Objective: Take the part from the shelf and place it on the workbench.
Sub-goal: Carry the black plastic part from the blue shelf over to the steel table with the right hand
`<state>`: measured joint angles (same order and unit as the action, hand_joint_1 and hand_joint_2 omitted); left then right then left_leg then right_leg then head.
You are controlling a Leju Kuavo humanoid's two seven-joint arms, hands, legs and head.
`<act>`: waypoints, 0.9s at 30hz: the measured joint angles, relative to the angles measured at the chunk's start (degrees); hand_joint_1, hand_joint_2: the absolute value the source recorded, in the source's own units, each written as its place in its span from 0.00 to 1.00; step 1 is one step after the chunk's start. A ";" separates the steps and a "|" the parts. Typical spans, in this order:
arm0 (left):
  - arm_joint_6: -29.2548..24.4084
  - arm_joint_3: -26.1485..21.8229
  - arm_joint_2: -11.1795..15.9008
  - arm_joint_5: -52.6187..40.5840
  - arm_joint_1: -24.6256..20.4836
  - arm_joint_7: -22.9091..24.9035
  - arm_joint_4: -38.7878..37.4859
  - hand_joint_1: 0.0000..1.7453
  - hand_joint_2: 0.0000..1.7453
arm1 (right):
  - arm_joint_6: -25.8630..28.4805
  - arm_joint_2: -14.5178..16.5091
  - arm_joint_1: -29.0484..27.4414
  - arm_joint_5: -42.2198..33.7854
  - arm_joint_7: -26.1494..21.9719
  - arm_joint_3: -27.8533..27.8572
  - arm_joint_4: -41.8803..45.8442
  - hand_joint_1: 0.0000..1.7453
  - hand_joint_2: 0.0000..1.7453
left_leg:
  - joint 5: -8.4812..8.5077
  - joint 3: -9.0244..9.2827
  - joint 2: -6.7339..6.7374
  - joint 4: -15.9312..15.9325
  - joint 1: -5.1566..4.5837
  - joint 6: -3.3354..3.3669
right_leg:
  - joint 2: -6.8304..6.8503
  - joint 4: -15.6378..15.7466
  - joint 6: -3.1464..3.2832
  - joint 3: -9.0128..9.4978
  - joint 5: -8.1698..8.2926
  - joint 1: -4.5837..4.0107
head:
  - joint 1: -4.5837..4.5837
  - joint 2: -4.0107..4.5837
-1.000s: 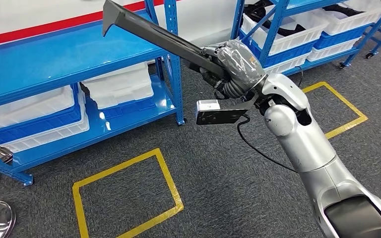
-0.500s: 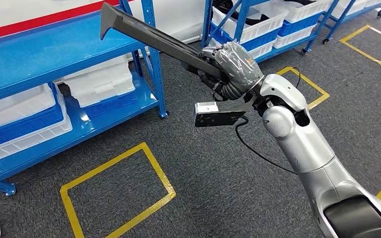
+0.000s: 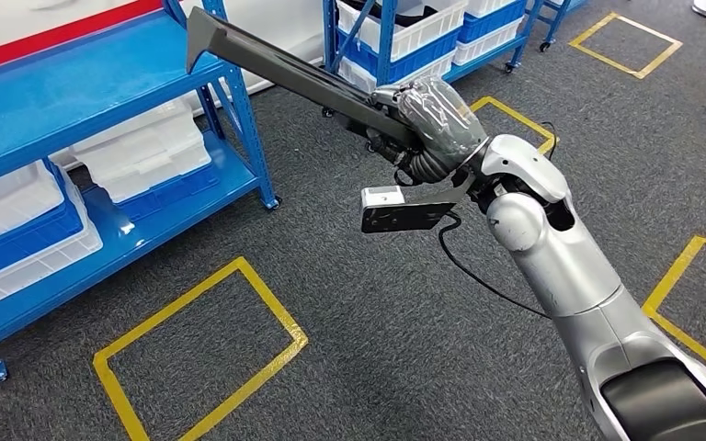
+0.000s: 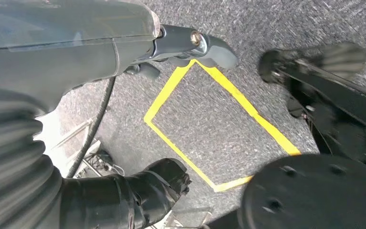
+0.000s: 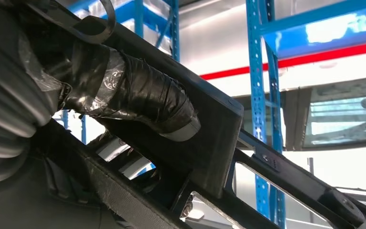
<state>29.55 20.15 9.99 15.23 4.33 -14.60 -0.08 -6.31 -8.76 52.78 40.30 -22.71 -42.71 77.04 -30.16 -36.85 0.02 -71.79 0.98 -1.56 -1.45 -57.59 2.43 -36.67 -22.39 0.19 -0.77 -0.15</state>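
Head view: the right hand (image 3: 427,115), wrapped in clear plastic film, sits approx. centre-top of frame at the end of the silver right arm (image 3: 561,266), which runs in from 5 o'clock. The hand grips the part (image 3: 280,66), a long dark grey bar w/ an angled, hooked end. From the hand the part runs toward 10 o'clock, tilted, w/ its far end over the top board of the blue shelf (image 3: 74,101); whether it touches the board can't be told. The part is held in the air above grey carpet (image 3: 404,331), well apart from any bench.

Right wrist view: taped dark fingers (image 5: 143,98) are wrapped over a flat face of the part (image 5: 209,138), pressed against it; blue uprights and a red stripe on a pale wall lie behind.

Just below the hand, toward 7 o'clock, the wrist camera (image 3: 404,209) hangs on a bracket w/ a black cable looping off it.

The shelf fills the 9–11 o'clock area; white bins (image 3: 147,147) and blue bins sit on its lower level. A second blue rack (image 3: 395,37) w/ white and blue bins stands at 12 o'clock. Yellow tape squares (image 3: 193,358) mark the carpet at 7, 1 and 3 o'clock.

Left wrist view: the left hand (image 4: 124,47) hangs over carpet and a yellow square; thumb and a dark finger are apart w/ nothing between them.
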 joint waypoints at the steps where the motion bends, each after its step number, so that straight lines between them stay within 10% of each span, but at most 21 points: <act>1: 0.02 -0.09 0.00 -0.12 -0.07 0.00 0.01 0.00 1.00 | -0.02 0.01 0.01 -0.07 0.00 -0.02 -0.08 1.00 1.00 | 0.94 2.47 -0.75 3.26 0.43 -0.49 | -0.52 -0.77 -0.43 -1.15 0.39 0.29 | -0.01 0.00; 4: 0.16 -0.26 -0.01 -0.34 -0.06 0.00 0.01 0.00 1.00 | -0.05 0.08 0.10 -0.28 0.00 -0.04 -0.20 1.00 1.00 | -0.73 8.05 -3.83 11.92 0.92 -0.68 | -2.12 -2.93 -1.63 -3.86 1.48 0.42 | -0.03 0.00; 7: 0.31 -0.45 0.02 -0.42 -0.22 0.00 0.01 0.00 1.00 | -0.23 -0.02 0.18 -0.51 -0.03 -0.06 -0.43 1.00 1.00 | -0.51 7.35 -2.49 12.29 0.77 0.94 | -3.12 -3.29 -2.54 -4.99 2.50 0.40 | 0.03 0.00; 12: 0.39 -0.70 0.13 -0.81 -0.38 0.00 0.01 0.00 1.00 | -0.62 -0.16 0.44 -0.84 -0.03 -0.18 -0.92 1.00 1.00 | 2.37 4.04 0.92 12.19 -0.15 3.06 | 1.01 -16.25 -2.97 -8.12 -8.61 0.52 | 0.36 0.00; 14: 0.39 -0.81 0.16 -0.96 -0.34 0.00 0.01 0.00 1.00 | -0.78 -0.17 0.44 -1.10 -0.03 -0.25 -1.22 1.00 1.00 | 3.39 2.49 2.11 12.11 -0.70 3.24 | 1.25 -19.45 -2.50 -7.10 -8.07 0.37 | 0.36 0.00; 16: 0.42 -0.98 0.16 -1.18 -0.41 0.00 0.01 0.00 1.00 | -0.86 -0.17 0.51 -1.34 -0.04 -0.32 -1.49 1.00 1.00 | 4.28 1.17 3.15 12.09 -1.15 3.34 | 1.99 -15.16 -1.25 -2.35 -5.46 -0.39 | 0.34 0.00; 19: 0.54 -1.33 -0.02 -1.44 -0.38 -0.01 0.02 0.00 1.00 | -0.97 -0.11 1.14 -1.79 -0.13 -0.34 -1.70 1.00 1.00 | 5.39 0.56 4.82 12.34 -1.19 2.97 | 4.94 -3.27 0.77 6.09 -7.37 -2.07 | 0.35 0.00; 23: 0.86 -1.61 0.01 -1.65 -0.71 -0.03 0.03 0.00 1.00 | -1.37 -0.04 2.41 -2.38 -0.38 -0.48 -1.99 1.00 1.00 | 5.59 0.63 4.82 12.37 -0.72 1.82 | 4.03 1.05 1.87 7.25 -6.23 -2.31 | 0.48 0.00; 27: 1.05 -1.67 0.15 -1.88 -0.35 -0.03 0.02 0.00 1.00 | -1.70 0.19 2.78 -2.46 -0.50 -0.77 -2.44 1.00 1.00 | -1.66 -3.37 0.40 1.37 -0.36 0.90 | 2.03 1.94 2.04 6.23 -4.23 -1.68 | 0.55 0.00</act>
<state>30.60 18.48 10.14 13.35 3.98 -14.63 -0.06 -8.01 -8.57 55.56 37.83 -23.21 -43.48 74.60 -31.82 -40.22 0.42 -70.42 0.61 -0.65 0.58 -55.64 4.47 -30.44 -26.62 -1.48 -0.21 -0.15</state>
